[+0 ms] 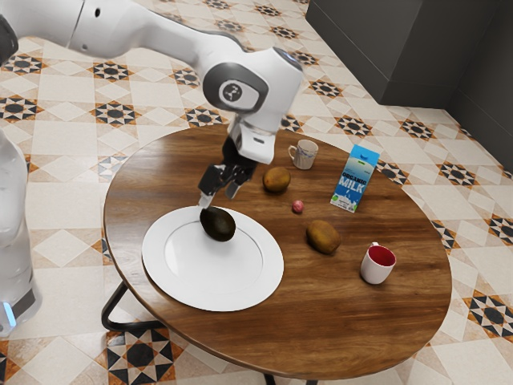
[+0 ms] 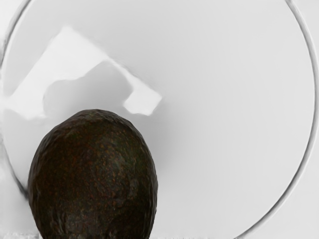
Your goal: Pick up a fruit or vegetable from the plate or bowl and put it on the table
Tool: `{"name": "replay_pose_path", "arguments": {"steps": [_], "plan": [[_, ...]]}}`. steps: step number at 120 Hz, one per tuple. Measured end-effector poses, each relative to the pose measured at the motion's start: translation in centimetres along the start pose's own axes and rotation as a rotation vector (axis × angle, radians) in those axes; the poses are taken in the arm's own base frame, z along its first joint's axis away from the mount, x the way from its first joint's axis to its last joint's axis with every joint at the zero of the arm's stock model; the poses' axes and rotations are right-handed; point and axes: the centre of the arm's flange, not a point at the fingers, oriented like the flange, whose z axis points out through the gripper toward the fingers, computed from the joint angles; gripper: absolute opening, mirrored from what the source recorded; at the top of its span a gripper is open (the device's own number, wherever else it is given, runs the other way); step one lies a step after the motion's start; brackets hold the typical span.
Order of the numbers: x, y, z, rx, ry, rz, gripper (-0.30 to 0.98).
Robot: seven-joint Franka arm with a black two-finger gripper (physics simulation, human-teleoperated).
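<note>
Step in hand, as judged: approach to the avocado [image 1: 218, 224], ahead of grasping. The end effector [image 1: 217, 200] stands spread, just above the fruit, left of centre in the exterior frame; nothing is pinched. The avocado lies on the white plate [image 1: 178, 288], near its upper rim; in the wrist frame it occupies the lower left. The next move calls for centring over the fruit, lowering, closing from both sides, then lifting clear of the rim towards the tabletop [image 1: 309, 325]. Other containers: patterned mug [image 1: 304, 155], upper centre; red-lined mug [image 1: 377, 265], lower right; milk carton [image 1: 354, 179], upper right, contents unseen.
</note>
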Motion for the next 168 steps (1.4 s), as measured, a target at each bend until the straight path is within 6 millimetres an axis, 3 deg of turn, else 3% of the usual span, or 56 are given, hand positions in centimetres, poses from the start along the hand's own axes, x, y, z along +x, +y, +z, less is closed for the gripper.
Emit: {"name": "replay_pose_path", "arguments": {"steps": [12,33,57,95,135,147,159,168], "plan": [[-0.9,-0.9,0.5,-0.014,0.015,-0.050,0.69],[-0.5,-1.3,2.2,-0.008,0.009,-0.088,0.69],[-0.4,-1.9,2.6,0.048,-0.002,-0.114,0.69],[0.7,-1.7,4.0,0.043,-0.002,-0.137,0.69],[2.0,-3.4,7.0,0.002,-0.011,-0.164,0.68],[2.0,-3.9,7.5,-0.003,-0.010,-0.174,0.61],[2.0,-4.1,7.6,-0.003,-0.008,-0.182,0.41],[2.0,-4.1,7.3,0.001,-0.007,-0.190,0.35]]}}
